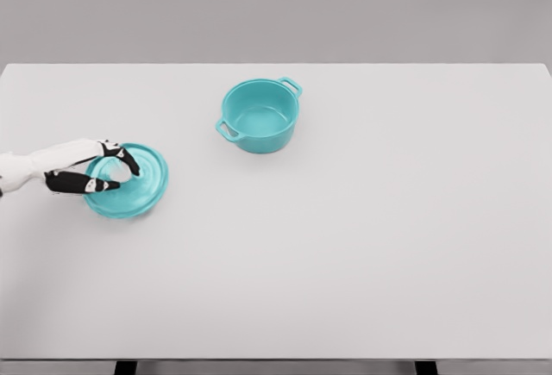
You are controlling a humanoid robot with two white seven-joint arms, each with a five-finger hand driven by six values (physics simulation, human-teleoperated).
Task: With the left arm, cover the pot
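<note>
A teal pot [259, 116] with two side handles stands uncovered on the white table [362, 220], a little left of the middle toward the back. Its round teal lid [142, 187] lies flat on the table at the left. My left hand [116, 172] reaches in from the left edge and rests over the lid's middle, its black-tipped fingers curled around the pale knob. The lid still touches the table. The right arm does not show.
The table's far edge runs along the top against a grey wall, and its front edge lies near the bottom of the picture. White tabletop lies between the lid and the pot.
</note>
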